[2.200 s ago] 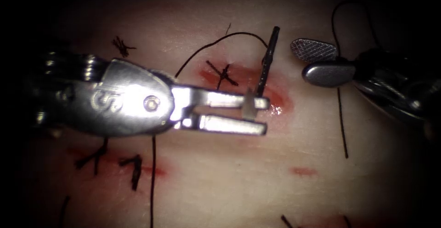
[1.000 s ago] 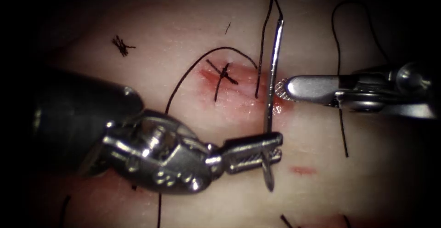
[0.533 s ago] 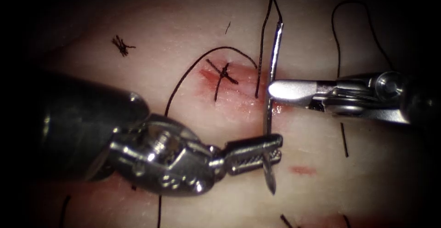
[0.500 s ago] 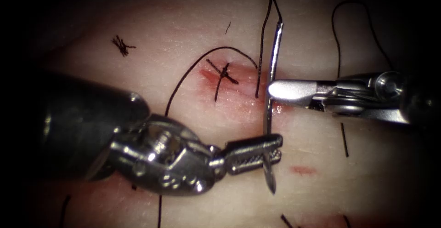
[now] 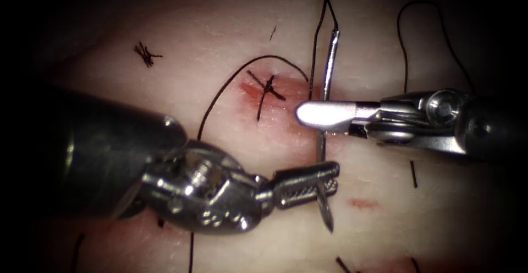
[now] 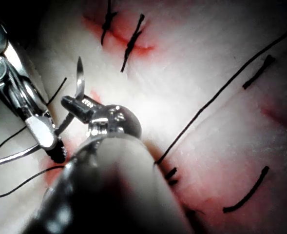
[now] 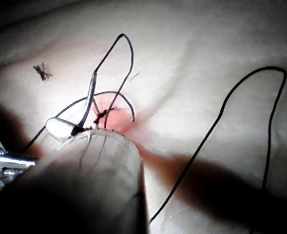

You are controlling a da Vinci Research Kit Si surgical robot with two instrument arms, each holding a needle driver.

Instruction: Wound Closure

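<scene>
The curved needle [image 5: 326, 86], clear of the tissue [image 5: 440, 207], was gripped near its point by the left end effector [image 5: 322, 180] and mid-curve by the closed right end effector [image 5: 309, 113]; thread [image 5: 316, 36] trailed from its far end.

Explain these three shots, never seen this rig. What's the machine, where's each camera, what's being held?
It is a surgical practice robot with two thin arms, each ending in a small two-jawed tool, stitching a cut in pork belly, the tissue. The endoscope view looks down on the wound; each of the other two comes from a camera riding near one arm's wrist. The left tool is shut on the curved needle near its pointed end, which sticks out below the jaws, clear of the tissue. The right tool lies across the needle's middle; whether it grips is unclear. Black thread trails from the needle's top. An earlier stitch and red fluid mark the cut.
</scene>
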